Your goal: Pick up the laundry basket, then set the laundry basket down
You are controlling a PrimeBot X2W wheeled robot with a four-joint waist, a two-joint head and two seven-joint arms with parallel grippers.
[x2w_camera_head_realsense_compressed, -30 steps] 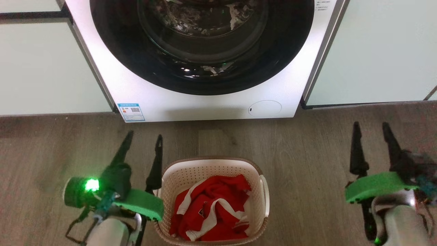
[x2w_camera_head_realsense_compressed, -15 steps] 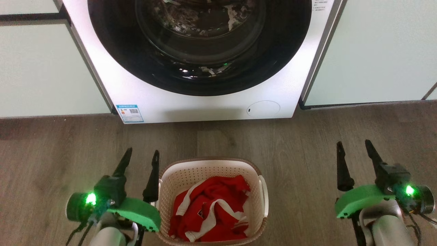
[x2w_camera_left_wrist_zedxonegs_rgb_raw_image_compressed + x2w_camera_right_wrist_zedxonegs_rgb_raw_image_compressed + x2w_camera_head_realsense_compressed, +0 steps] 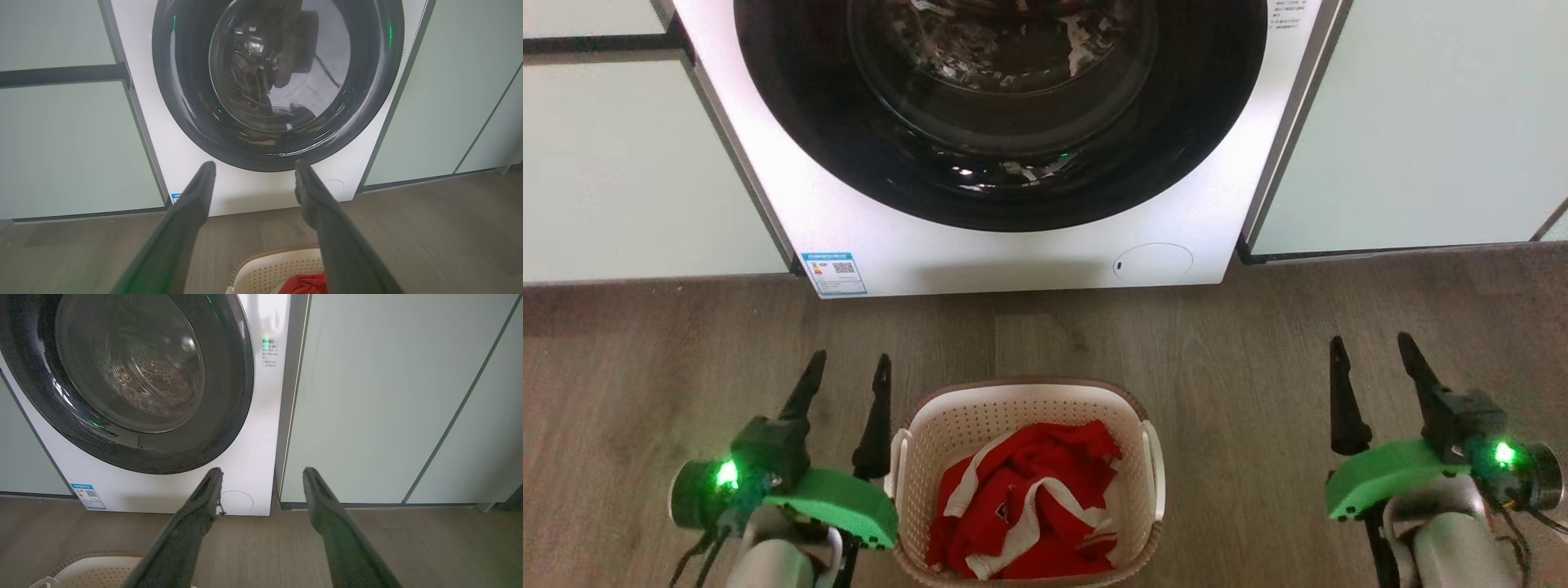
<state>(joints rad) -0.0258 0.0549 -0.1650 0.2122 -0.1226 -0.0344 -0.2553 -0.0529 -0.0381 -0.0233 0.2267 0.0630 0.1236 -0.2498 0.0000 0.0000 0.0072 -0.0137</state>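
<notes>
Both claws stand spread and empty: from the head, the left claw [image 3: 849,359] sits just beside the laundry basket [image 3: 1021,385] on the floor [image 3: 1217,343] before the washing machine [image 3: 1013,261], with the right claw [image 3: 1370,340] well apart, while the left wrist view catches the basket's rim low between its fingers, and the right wrist view has it at lower left.

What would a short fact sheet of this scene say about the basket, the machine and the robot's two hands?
basket: cream laundry basket, standing on the wood floor before the washing machine
contents: red garment with white trim
left hand: open, empty, close beside the basket's left handle
right hand: open, empty, well apart on the basket's right
machine: white, round dark door
</notes>
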